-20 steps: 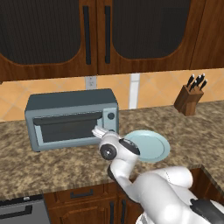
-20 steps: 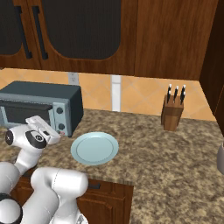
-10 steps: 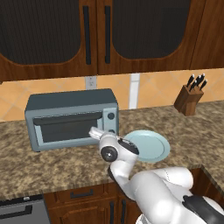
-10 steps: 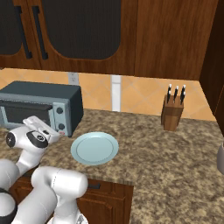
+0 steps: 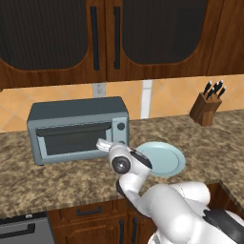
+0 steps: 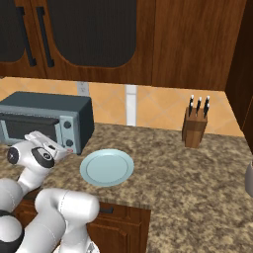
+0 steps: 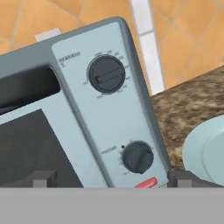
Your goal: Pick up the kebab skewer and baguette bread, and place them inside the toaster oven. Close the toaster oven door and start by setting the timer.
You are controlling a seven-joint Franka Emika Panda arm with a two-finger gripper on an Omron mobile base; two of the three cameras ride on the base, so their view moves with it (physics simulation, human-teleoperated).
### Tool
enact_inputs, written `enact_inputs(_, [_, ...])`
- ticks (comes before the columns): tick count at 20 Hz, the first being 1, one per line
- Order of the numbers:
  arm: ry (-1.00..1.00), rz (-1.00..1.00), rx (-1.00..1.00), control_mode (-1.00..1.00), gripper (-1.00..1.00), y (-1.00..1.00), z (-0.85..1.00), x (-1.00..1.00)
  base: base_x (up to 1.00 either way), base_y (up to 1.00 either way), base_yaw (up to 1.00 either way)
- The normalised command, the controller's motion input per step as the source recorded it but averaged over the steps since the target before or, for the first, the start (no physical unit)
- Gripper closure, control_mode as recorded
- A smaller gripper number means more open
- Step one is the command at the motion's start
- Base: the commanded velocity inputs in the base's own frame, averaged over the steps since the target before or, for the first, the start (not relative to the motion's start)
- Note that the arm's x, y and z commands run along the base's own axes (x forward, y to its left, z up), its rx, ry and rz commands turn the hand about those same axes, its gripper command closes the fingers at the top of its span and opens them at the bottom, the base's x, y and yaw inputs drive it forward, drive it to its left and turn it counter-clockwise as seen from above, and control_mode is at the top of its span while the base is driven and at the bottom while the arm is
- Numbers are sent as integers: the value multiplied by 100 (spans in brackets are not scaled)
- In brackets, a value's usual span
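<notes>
The blue-grey toaster oven [image 5: 71, 112] [image 6: 47, 106] stands on the counter with its toaster oven door [image 5: 71, 140] [image 7: 30, 144] shut against the front. My gripper [image 5: 101, 143] [image 6: 42, 140] [image 7: 113, 180] is open, close in front of the oven's right panel. In the hand view the upper knob [image 7: 106, 74] and lower knob [image 7: 137, 156] lie between my spread fingertips [image 7: 43, 178]; nothing is held. The kebab skewer and baguette bread are out of view. The door's window is dark.
A pale blue plate [image 5: 164, 157] [image 6: 107, 167] [image 7: 208, 153] lies bare just right of the oven. A wooden knife block [image 5: 206, 107] [image 6: 194, 127] stands at the back right. Dark wall cabinets [image 5: 119, 38] hang above.
My hand has edged slightly left toward the oven's front panel. The oven, plate and knife block have not moved, and the gripper stays open.
</notes>
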Motion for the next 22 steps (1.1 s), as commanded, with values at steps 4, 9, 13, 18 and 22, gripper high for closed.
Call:
enact_inputs(4, [-2,10,0,-100,-100,-57,-41,0,0,0,0])
enact_inputs(9, [-5,9,0,-100,-100,-56,-64,0,0,0,0])
enact_inputs(13, [-7,7,0,-100,-100,-53,-73,2,0,0,0])
enact_inputs(18, [-15,7,0,-100,-100,-57,-48,1,0,0,0])
enact_inputs(22, [-18,7,0,-100,-100,-70,-41,0,0,0,0])
